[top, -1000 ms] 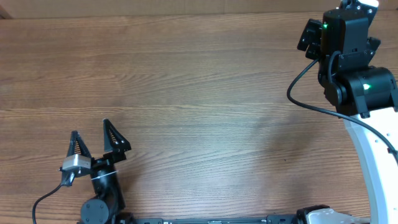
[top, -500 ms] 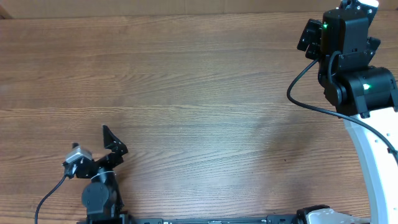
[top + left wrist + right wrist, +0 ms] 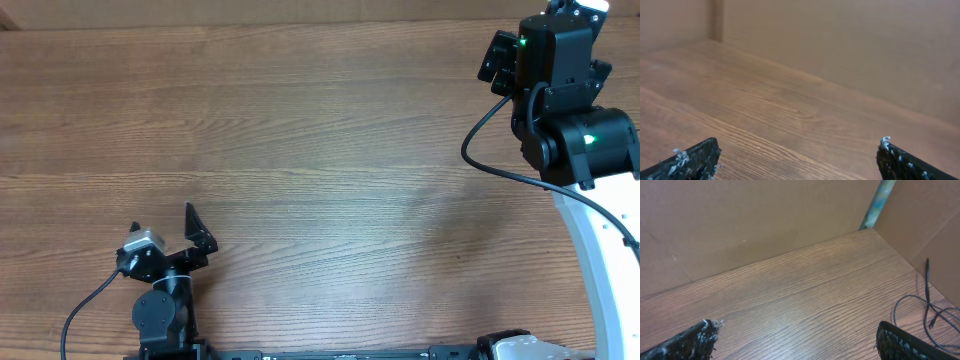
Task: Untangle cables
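Thin black cables (image 3: 929, 314) lie in loose loops on the wooden table at the right edge of the right wrist view, just right of my right fingertip. They do not show in the overhead view. My right gripper (image 3: 796, 330) is open and empty above bare wood; in the overhead view only its arm body (image 3: 555, 70) shows, at the top right. My left gripper (image 3: 166, 226) is open and empty at the bottom left, far from the cables. In the left wrist view it (image 3: 797, 149) is spread wide over bare wood.
Brown cardboard walls (image 3: 765, 220) stand along the far edge of the table and to the right of the cables. A teal post (image 3: 879, 200) stands in that corner. The robot's own black cable (image 3: 478, 150) hangs off the right arm.
My left gripper has drawn back slightly and swung to the right, still open. The right arm has not moved.
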{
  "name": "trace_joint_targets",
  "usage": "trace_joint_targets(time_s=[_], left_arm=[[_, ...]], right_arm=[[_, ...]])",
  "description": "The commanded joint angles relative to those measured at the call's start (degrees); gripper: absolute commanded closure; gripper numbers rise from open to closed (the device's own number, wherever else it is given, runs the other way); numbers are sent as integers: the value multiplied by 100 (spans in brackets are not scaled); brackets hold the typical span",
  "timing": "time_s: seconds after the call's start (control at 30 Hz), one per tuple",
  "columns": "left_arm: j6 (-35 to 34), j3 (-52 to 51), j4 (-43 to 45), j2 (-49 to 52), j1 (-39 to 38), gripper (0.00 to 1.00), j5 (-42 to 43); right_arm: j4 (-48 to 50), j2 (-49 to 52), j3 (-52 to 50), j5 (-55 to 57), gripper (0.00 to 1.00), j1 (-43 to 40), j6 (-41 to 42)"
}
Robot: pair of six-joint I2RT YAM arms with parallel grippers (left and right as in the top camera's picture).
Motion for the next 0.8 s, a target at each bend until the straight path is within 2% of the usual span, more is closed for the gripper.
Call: trace_joint_targets(time_s=[0.0, 0.23, 0.77], left_arm=[[789, -13, -63, -57, -83, 0, 466], [1659, -13, -90, -57, -83, 0, 798], [1679, -13, -85, -57, -339, 0, 811]], right_arm=[[28, -4, -2, 72, 0, -20, 22], [28, -4, -2, 72, 0, -20, 22], [28, -4, -2, 72, 0, -20, 22]])
